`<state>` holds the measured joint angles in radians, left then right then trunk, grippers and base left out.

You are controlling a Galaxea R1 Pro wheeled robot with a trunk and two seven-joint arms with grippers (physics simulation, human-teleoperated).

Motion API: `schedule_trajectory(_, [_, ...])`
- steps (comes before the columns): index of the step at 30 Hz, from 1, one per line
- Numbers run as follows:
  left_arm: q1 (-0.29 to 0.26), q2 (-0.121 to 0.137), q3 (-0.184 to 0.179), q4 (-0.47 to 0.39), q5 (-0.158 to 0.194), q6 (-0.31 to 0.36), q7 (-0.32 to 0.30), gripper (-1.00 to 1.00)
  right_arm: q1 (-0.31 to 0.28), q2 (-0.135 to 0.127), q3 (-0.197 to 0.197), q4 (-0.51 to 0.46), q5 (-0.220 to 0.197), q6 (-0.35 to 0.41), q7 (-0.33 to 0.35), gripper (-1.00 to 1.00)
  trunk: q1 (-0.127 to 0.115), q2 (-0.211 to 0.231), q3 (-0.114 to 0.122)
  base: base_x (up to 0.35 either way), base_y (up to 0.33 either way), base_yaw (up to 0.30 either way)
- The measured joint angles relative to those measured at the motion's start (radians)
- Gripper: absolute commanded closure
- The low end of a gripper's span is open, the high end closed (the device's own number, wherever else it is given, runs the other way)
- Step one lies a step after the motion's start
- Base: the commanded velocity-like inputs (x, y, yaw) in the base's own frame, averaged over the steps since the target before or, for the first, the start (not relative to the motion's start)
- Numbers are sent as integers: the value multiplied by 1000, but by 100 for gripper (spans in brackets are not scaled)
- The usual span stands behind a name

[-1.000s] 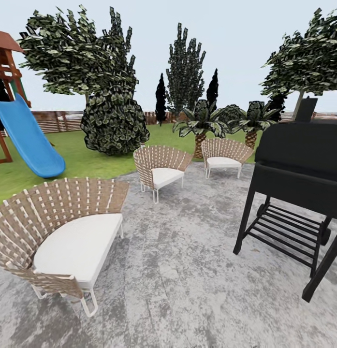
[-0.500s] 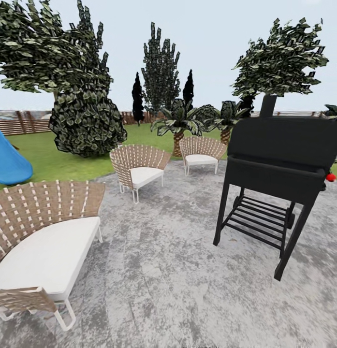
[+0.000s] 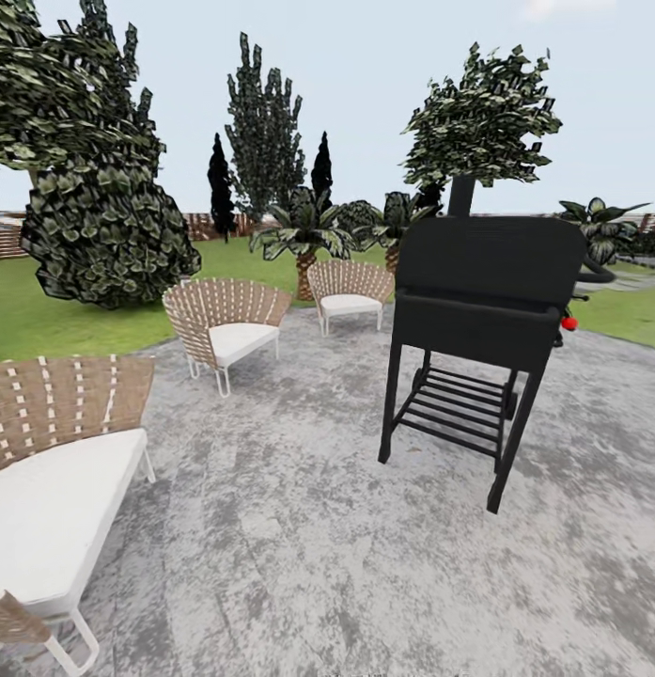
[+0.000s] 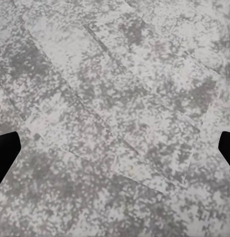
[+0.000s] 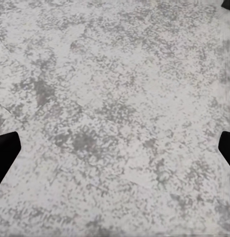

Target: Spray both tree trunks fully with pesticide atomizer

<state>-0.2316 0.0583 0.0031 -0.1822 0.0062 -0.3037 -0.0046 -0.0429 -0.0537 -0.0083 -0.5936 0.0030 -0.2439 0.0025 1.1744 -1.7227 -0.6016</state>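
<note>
Mottled grey stone paving [image 3: 299, 527] carries woven chairs [image 3: 224, 324] and a boxy black grill [image 3: 482, 301]; both grippers [image 4: 115, 148] [image 5: 115, 148] gape wide.

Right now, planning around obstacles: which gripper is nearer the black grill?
Probably right: the grill stands ahead-right; both the left gripper and right gripper hang open over paving.

Mottled grey paving [image 3: 299, 527], black grill [image 3: 477, 310], tan-and-white woven chairs [image 3: 224, 315], perhaps cream-cushioned.
</note>
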Motion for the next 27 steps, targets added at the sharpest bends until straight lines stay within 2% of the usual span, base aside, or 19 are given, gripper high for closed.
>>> schedule_trajectory(24, [0, -1, 0, 0, 0, 0, 0, -100, 0, -1, 0, -3, -1, -1, 0, -100, 92, -168, -91, 0, 0, -288])
schedule_trajectory(26, [0, -1, 0, 0, 0, 0, 0, -100, 0, -1, -7, -4, -1, 0, 0, -100, 100, -182, -99, 0, 0, -287])
schedule_trajectory(27, [0, -1, 0, 0, 0, 0, 0, -100, 0, -1, -22, -4, -1, 0, 0, -100, 104, -189, -103, 0, 0, -287])
